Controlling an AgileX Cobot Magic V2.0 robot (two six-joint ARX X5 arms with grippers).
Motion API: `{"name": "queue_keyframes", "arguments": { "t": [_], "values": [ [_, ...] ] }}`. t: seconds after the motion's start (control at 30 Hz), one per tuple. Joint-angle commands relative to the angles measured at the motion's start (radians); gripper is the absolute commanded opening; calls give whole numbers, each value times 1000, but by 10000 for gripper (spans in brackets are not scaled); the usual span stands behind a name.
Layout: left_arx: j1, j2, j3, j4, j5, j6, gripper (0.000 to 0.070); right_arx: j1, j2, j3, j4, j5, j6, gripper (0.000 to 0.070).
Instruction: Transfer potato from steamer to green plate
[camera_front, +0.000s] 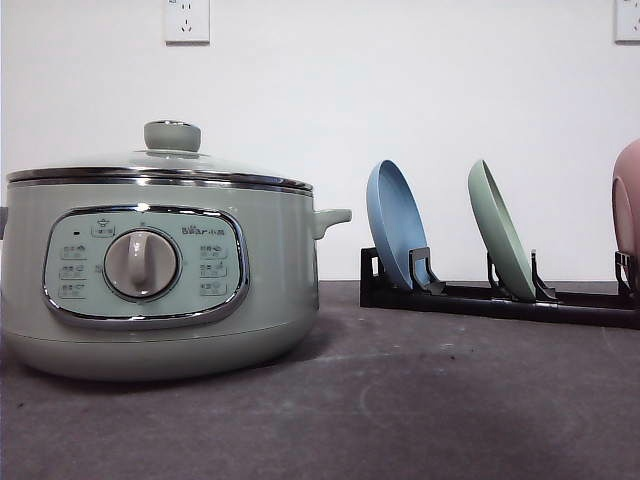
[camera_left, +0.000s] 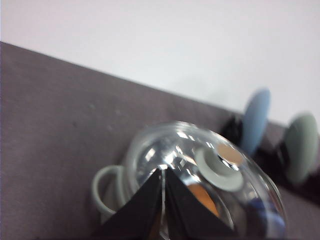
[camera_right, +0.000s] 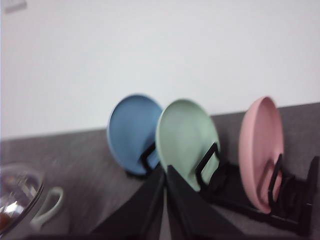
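The pale-green steamer (camera_front: 150, 275) stands at the left of the table with its glass lid (camera_front: 165, 160) on. Through the lid, in the left wrist view, an orange patch of the potato (camera_left: 204, 196) shows inside the steamer (camera_left: 107, 187). My left gripper (camera_left: 164, 172) hangs above the lid (camera_left: 200, 165), its fingers pressed together. The green plate (camera_front: 500, 245) stands on edge in a black rack (camera_front: 500, 298), between a blue and a pink plate. My right gripper (camera_right: 165, 170) is shut, in front of the green plate (camera_right: 185, 140).
The blue plate (camera_front: 395, 235) and pink plate (camera_front: 628, 205) lean in the same rack; the blue plate (camera_right: 132, 127) and pink plate (camera_right: 260, 150) also show from the right wrist. The dark grey tabletop (camera_front: 420, 400) lies open in front of the rack. A white wall is behind.
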Motion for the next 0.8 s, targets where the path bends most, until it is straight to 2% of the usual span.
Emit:
{"name": "queue_keyframes", "arguments": {
  "t": [0.0, 0.2, 0.33, 0.43, 0.6, 0.7, 0.77],
  "values": [
    [2, 51, 63, -39, 45, 94, 2, -2, 50, 62, -43, -33, -67, 0],
    [2, 199, 227, -195, 168, 211, 1, -1, 198, 227, -205, -148, -171, 0],
    [-8, 267, 314, -295, 208, 275, 1, 4, 278, 315, -304, -228, -214, 0],
    [-26, 297, 362, -355, 222, 319, 1, 23, 329, 371, -385, -256, -246, 0],
    [-55, 305, 390, -378, 222, 343, 1, 63, 388, 427, -496, -260, -294, 0],
    [-58, 305, 390, -379, 222, 342, 2, 78, 399, 431, -506, -260, -302, 0],
    [-58, 305, 390, -379, 222, 340, 43, 82, 400, 431, -505, -260, -302, 0]
  ]
}}
